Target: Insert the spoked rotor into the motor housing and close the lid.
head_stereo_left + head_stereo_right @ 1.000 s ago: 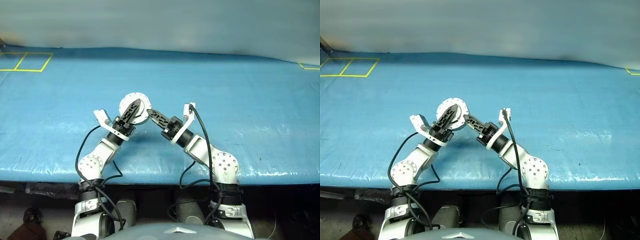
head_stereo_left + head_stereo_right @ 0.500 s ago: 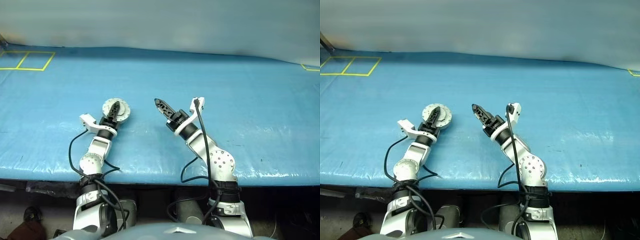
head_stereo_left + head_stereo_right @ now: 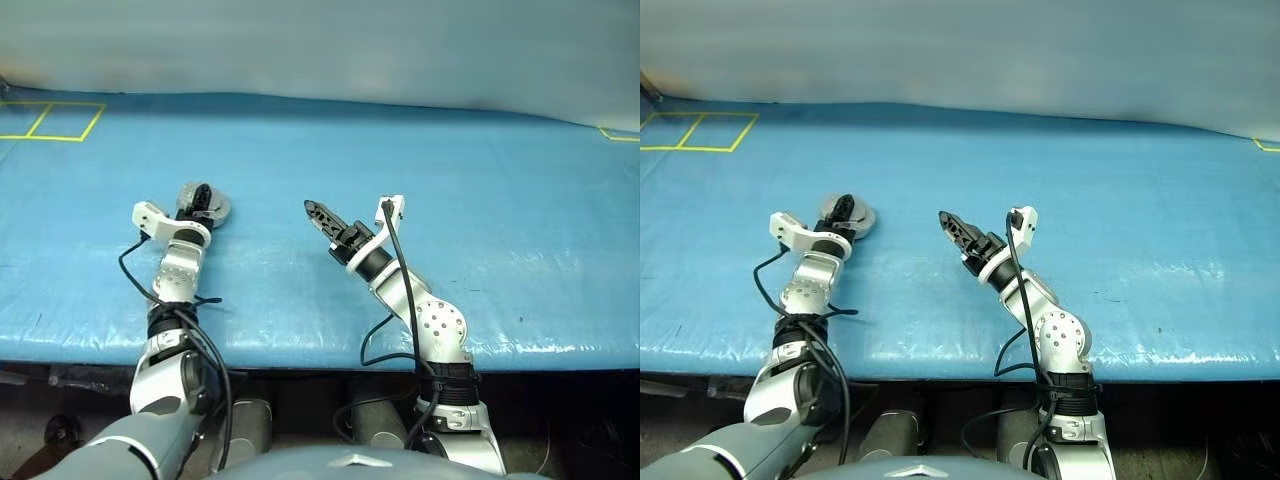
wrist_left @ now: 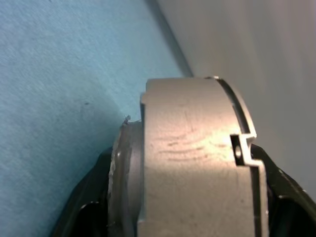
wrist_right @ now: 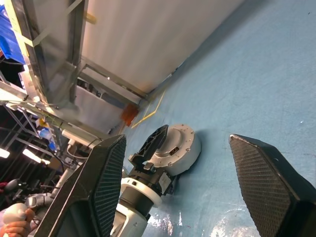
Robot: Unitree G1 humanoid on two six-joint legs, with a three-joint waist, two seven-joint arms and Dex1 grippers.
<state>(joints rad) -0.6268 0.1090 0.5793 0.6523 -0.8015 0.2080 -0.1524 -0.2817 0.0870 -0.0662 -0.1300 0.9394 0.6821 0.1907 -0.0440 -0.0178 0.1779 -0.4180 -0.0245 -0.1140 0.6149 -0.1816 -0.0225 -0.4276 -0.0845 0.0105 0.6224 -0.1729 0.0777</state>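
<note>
Both jaws apart; left straddles housing (image 5: pixel 177 148).

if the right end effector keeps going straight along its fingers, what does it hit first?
Probably nothing nearby: the right end effector, open and empty, points over bare blue table. The motor housing sits off-line beside the left end effector. Depth unclear.

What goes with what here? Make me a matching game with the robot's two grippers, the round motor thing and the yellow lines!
Things:
1. motor housing
2. right gripper
3. yellow tape lines
4. left gripper

Matches:
A. open, holding nothing
B. at the far left corner of the blue table cover
C. round and silver, resting on the cover
D. right at the motor housing

Pairs: 1-C, 2-A, 3-B, 4-D
</note>
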